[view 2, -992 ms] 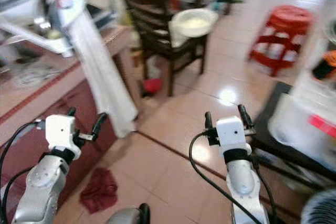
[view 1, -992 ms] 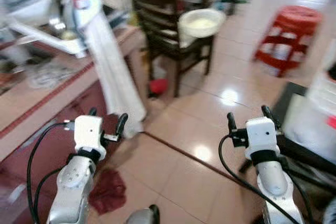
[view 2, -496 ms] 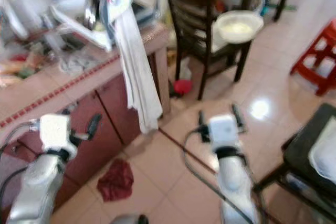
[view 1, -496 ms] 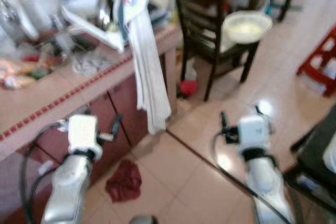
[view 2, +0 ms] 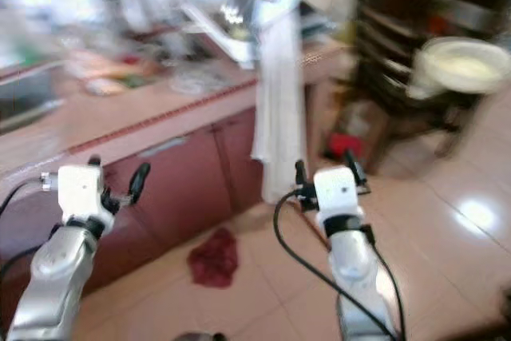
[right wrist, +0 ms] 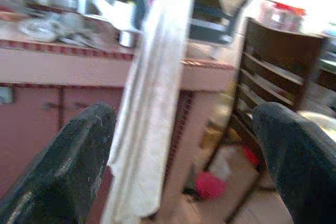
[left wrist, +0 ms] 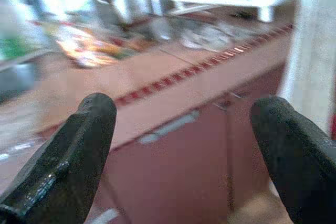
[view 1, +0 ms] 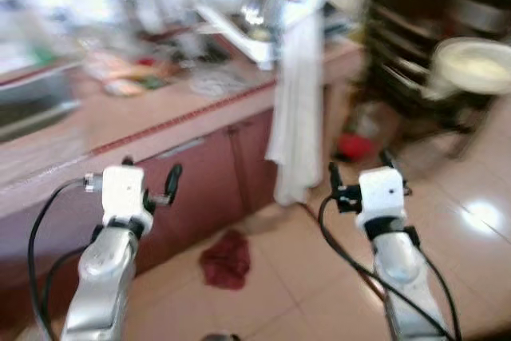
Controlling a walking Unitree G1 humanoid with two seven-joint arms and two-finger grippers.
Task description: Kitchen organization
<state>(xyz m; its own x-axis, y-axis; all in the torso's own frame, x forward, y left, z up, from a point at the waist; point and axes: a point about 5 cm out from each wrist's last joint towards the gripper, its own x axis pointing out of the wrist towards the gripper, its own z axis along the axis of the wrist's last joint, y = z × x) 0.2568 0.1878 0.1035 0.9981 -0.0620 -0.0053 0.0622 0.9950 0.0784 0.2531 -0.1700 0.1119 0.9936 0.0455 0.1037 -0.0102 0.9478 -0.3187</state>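
A pink tiled kitchen counter (view 1: 160,113) with dark red cabinet doors (left wrist: 199,166) runs across the left and middle, blurred by motion. Dishes, food packets and a white dish rack (view 1: 239,21) clutter its top, too smeared to tell apart. My left gripper (view 1: 152,169) is open and empty, held in the air in front of the cabinet doors. My right gripper (view 1: 359,164) is open and empty too, out over the floor near the counter's end. A long white towel (view 1: 297,109) hangs down there, also seen as the white towel (right wrist: 152,114) in the right wrist view.
A crumpled dark red cloth (view 1: 226,259) lies on the tiled floor at the cabinet's foot. A dark wooden chair (view 1: 403,61) with a pale bowl (view 1: 475,65) on it stands at the right. A metal sink (view 1: 32,109) is at the far left.
The camera has swung left: the counter now spans the picture, and the chair and bowl have slid to the right edge. Both arms keep the same raised pose, fingers still open.
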